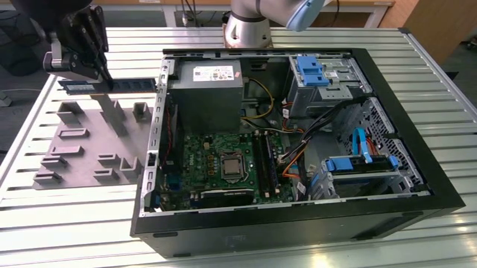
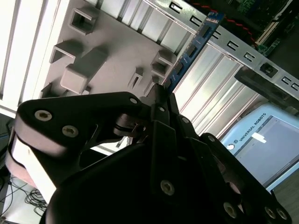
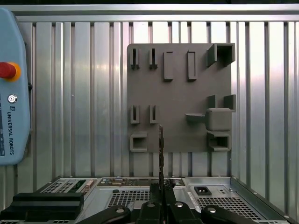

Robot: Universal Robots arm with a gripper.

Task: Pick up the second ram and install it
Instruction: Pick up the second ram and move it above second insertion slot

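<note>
**Ram stick up in the air**

My gripper [image 1: 103,82] is squeezed tight on the second ram [image 1: 134,85]. I see the ram held level in the air, just over the far side of the grey holder plate [image 1: 89,120]. It is at the exterior view's left of the open computer case [image 1: 298,220].

The scene is brightly lit from above. Strong glare is thrown off the ribbed desk [image 1: 75,223] in all views, while the case [image 1: 298,222] interior is left dim and shadowed.
</note>
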